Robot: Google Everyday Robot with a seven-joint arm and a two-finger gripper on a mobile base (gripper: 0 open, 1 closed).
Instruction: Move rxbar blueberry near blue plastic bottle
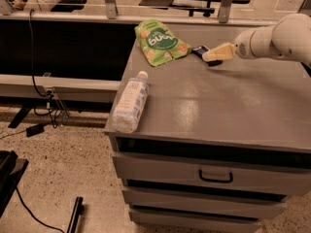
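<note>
The rxbar blueberry (198,50), a small flat dark navy wrapper, lies at the back of the grey cabinet top (218,106), just right of a green snack pouch. My gripper (208,57) reaches in from the right on a white arm, and its pale yellow fingers (218,52) sit right over the bar, hiding most of it. The blue plastic bottle (130,101), clear with a white cap and a pale label, lies on its side at the cabinet's front left edge, far from the bar.
The green snack pouch (159,41) lies at the back left of the top. The cabinet has drawers with a dark handle (215,177) below. A black counter and metal posts stand behind. Cables run over the speckled floor at left.
</note>
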